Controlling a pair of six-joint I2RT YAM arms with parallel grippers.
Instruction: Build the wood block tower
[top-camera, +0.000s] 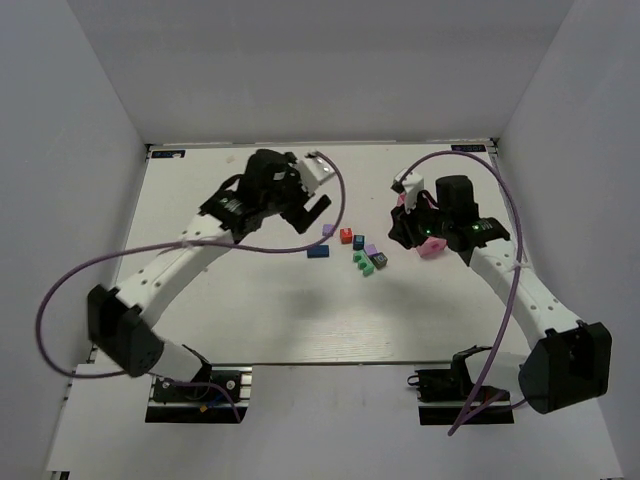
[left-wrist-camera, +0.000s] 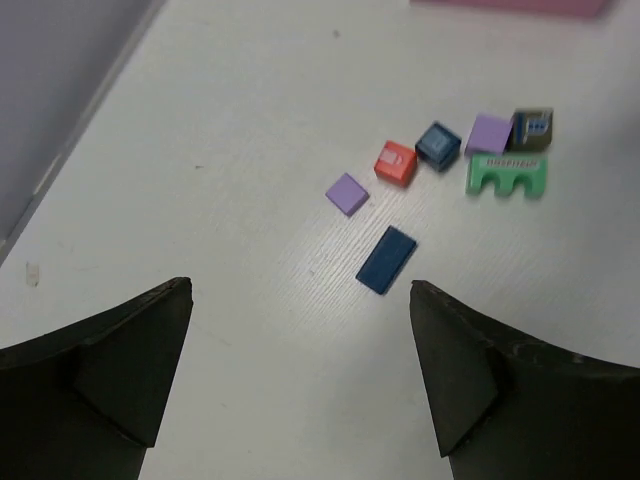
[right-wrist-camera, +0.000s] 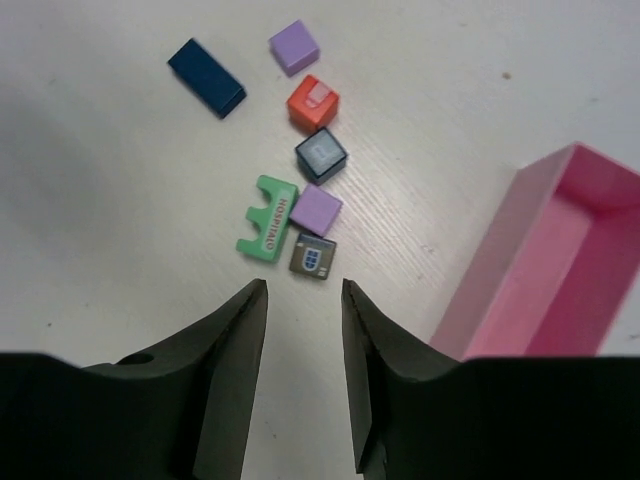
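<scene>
The wood blocks lie loose and unstacked on the white table (top-camera: 250, 320). Among them are a flat blue block (top-camera: 317, 252), a purple block (top-camera: 328, 230), a red-orange cube (top-camera: 346, 236), a dark blue cube (top-camera: 358, 242), a second purple block (top-camera: 370, 250), a green arch block (top-camera: 362, 263) and a dark grey block (top-camera: 380, 261). My left gripper (left-wrist-camera: 300, 287) is wide open and empty, above the table short of the flat blue block (left-wrist-camera: 386, 259). My right gripper (right-wrist-camera: 304, 285) is open and empty, just short of the dark grey block (right-wrist-camera: 312, 256) and green arch (right-wrist-camera: 267, 215).
A pink rectangular tray (right-wrist-camera: 560, 260) lies right of the blocks, close beside my right gripper; it also shows in the top view (top-camera: 428, 247). White walls enclose the table on the left, back and right.
</scene>
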